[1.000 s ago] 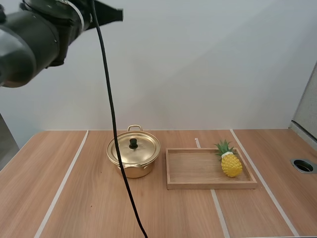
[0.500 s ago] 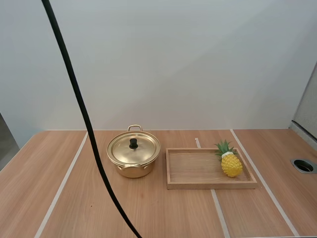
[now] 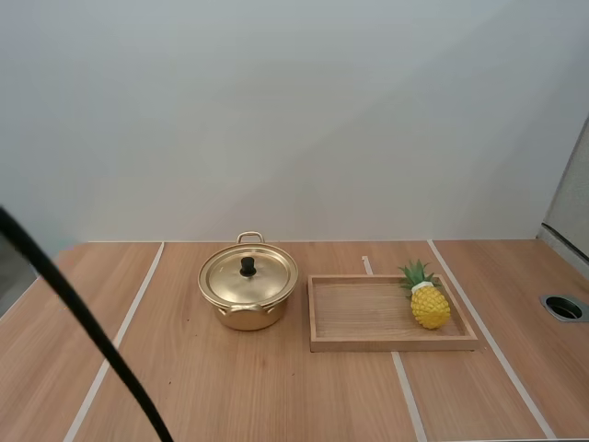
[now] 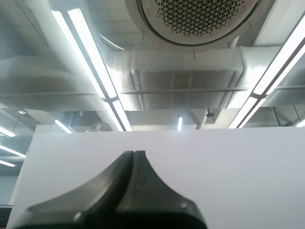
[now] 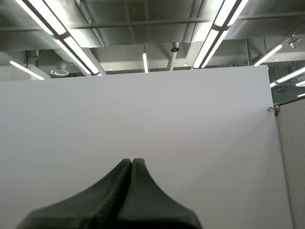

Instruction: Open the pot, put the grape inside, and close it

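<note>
- Pot (image 3: 247,293): gold metal with two loop handles, standing upright on the counter (image 3: 184,387) left of centre and nearer the far edge than the near one.
- Lid (image 3: 248,274): seated flat on the pot and closing it, with a black knob (image 3: 248,267) at its middle.
- Pineapple (image 3: 429,303): yellow with green leaves, lying in the tray's far right corner, its leaves toward the far edge.
- Tray (image 3: 368,313): wooden and rectangular, just beside the pot on its right and not touching it.
- Counter: wood grain with pale stripes (image 3: 120,341) running from near edge to far edge, and a round hole (image 3: 563,308) by the right edge.
- Left gripper (image 4: 134,153): fingers pressed together, holding nothing.
- Right gripper (image 5: 131,161): fingers pressed together, holding nothing.
</note>
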Controlling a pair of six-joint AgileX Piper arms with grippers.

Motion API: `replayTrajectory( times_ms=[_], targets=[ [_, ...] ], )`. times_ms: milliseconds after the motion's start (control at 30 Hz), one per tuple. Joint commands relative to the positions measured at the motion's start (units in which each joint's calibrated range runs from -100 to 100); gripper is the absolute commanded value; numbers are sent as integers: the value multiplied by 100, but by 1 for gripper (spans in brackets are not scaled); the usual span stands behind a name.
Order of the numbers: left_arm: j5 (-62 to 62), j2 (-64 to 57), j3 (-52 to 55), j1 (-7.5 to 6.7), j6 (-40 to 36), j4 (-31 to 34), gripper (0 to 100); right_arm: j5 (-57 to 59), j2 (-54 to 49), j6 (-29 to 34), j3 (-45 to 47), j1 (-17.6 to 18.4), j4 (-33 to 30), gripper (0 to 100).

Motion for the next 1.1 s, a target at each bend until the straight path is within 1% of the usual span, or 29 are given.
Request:
replayTrajectory(
  times_ms=[0, 100, 167, 233, 300, 433, 600, 700, 833, 900, 1000, 1067],
  targets=[
    [-93, -388, 217, -8, -37, -101, 0, 146, -294, -22, 108, -93, 168, 0],
    [-93, -607, 426, -8, -37, -115, 0, 435, -414, -22, 427, -175, 336, 0],
    [-93, -607, 509, -14, -37, -115, 0, 909, -414, -22, 506, -212, 348, 0],
    [-172, -607, 510, -17, -37, -187, 0, 886, -414, -22, 667, -219, 447, 0],
    [-172, -607, 510, -17, -37, -391, 0, 820, -414, -22, 767, -219, 447, 0],
    [-172, -607, 763, -17, -37, -402, 0, 328, -414, -48, 1107, -219, 421, 0],
    [-365, -607, 1687, -17, -37, -402, 0, -653, -414, -146, 2380, -219, 306, 0],
    [-673, -607, 2428, -17, 33, -402, 0, -1171, -414, -146, 3381, -219, 36, 0],
    [-740, -607, 3384, -17, 320, -316, 0, -2058, -414, -146, 4605, -219, -397, 0],
    [-740, -607, 3807, -17, 377, -316, 0, -2478, -414, -146, 5155, -219, -450, 0],
    [-740, -607, 4440, -17, 377, -316, 0, -2759, -414, -146, 5762, -204, -434, 0],
    [-826, -607, 4749, -17, 377, -316, 0, -2616, -414, -146, 6031, -205, -434, 0]
  ],
)
